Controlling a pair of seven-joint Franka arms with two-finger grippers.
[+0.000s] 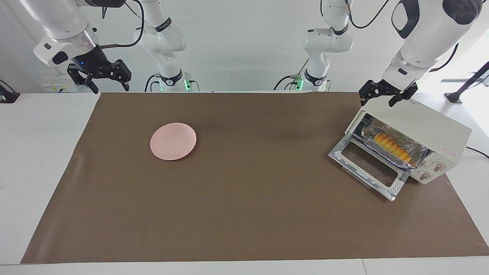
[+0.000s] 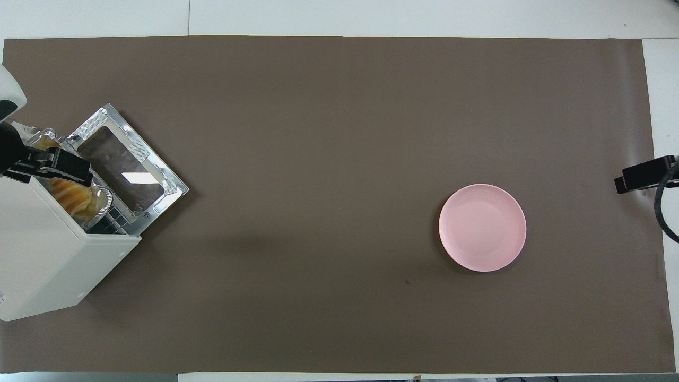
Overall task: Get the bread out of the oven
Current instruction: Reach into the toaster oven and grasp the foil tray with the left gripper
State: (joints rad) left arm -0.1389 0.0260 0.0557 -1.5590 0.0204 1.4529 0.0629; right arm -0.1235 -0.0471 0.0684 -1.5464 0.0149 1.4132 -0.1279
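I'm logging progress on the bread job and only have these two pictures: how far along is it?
Done: the oven door is down, so the bread is exposed, lying in its foil tray on the rack. In hand: nothing; the left gripper is above the oven, open and empty. The right gripper waits, open, at its own end. Left: grasp the bread and lift it out, perhaps onto the pink plate.

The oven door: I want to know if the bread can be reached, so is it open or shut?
Open. The oven has its glass door dropped down onto the mat, and the bread lies in a foil tray inside.
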